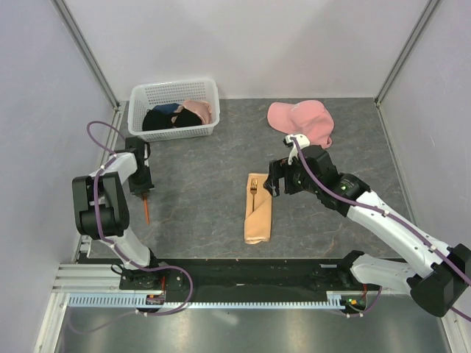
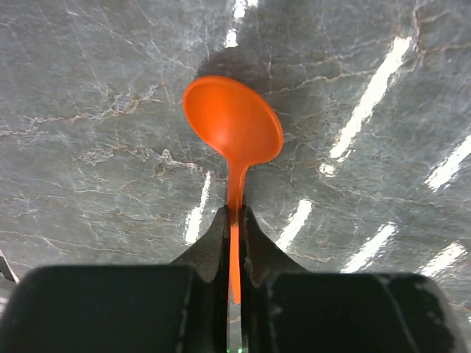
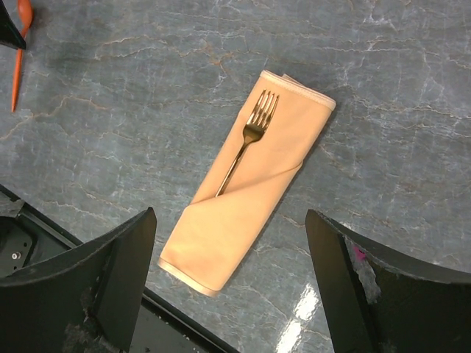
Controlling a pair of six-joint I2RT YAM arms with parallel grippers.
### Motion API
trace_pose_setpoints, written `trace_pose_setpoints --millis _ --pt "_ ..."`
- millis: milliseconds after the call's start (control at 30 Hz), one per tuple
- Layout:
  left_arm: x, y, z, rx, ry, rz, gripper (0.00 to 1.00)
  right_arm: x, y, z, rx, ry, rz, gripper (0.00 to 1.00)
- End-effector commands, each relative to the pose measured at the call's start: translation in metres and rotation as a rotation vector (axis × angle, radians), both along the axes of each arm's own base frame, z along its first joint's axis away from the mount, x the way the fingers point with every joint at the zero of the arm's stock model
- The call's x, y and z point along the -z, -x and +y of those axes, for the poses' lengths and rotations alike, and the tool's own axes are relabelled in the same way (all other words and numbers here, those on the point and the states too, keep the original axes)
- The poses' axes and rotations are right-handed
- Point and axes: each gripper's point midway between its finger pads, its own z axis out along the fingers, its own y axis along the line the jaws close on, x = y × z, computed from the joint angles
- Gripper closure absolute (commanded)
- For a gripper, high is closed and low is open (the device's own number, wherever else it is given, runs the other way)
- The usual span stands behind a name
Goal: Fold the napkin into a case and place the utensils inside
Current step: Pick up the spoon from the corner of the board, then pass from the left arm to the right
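Napkin fold over fork handle

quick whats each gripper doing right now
Left gripper: closed on the orange spoon, by its handle.
Right gripper: open, holding nothing, near the napkin with the fork tucked in.

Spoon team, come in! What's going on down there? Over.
Left end effector shut on orange spoon. Right end effector open, above folded napkin, fork tucked in. Nothing between spoon and napkin.
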Motion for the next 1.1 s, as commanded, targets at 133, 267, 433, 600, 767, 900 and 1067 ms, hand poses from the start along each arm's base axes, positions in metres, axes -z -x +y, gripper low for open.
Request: trace_pose_setpoints --millis 133,267,433,600,767,900,1067 --pt "-0.075 -0.043 -0.058 -0.133 0.281 -0.223 0.98 -0.004 0.011 0.017 -0.054 -0.101 0.053 0.05" --pt "-0.111 -0.038 -0.155 -0.191 0.528 -0.307 0.98 -0.001 0.019 0.041 -0.146 -0.177 0.121 0.03" --pt "-0.133 -0.01 -0.246 -0.219 0.677 -0.306 0.98 -0.009 0.032 0.075 -0.295 -0.329 0.125 0.02" --pt "-0.138 0.007 -0.296 -0.222 0.734 -0.234 0.98 -0.005 0.051 0.106 -0.365 -0.318 0.11 0.02" --pt "-0.146 0.017 -0.321 -0.199 0.736 -0.23 0.98 0.015 0.053 0.119 -0.338 -0.289 0.132 0.16" --pt "-0.15 0.024 -0.329 -0.193 0.749 -0.203 0.98 0.027 0.054 0.126 -0.333 -0.298 0.149 0.31" --pt "-0.162 0.03 -0.333 -0.172 0.762 -0.221 0.98 0.039 0.053 0.131 -0.32 -0.285 0.177 0.47"
